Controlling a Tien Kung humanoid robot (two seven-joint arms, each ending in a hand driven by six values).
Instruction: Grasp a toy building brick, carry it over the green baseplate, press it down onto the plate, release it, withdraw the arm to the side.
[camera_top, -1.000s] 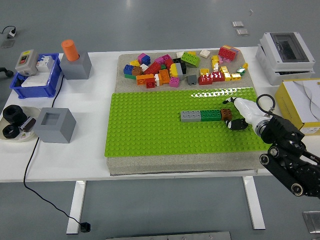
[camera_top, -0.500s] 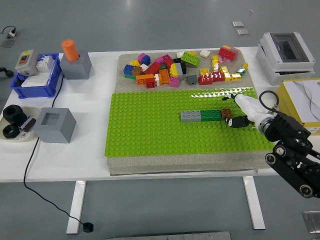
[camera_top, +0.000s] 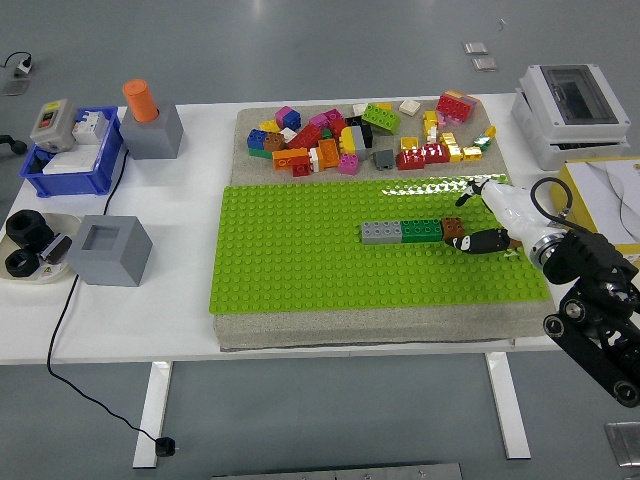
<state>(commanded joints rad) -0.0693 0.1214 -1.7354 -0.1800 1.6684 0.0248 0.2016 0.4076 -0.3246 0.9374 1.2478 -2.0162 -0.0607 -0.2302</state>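
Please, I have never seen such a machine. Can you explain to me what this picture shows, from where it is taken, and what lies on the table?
The picture comes from a camera high on a humanoid robot, looking down over a white table. The black arm at the right ends in the robot's right hand, white with dark fingers. The left arm is out of view.

A green baseplate lies on a grey mat. On the plate stands a short row of bricks: grey, green, then a small brown brick. The hand is right beside the brown brick; its fingers look open and hold nothing.

Behind the plate is a pile of loose bricks. At the left are a blue bin and two grey blocks, one with an orange cylinder. At the right stand boxes.
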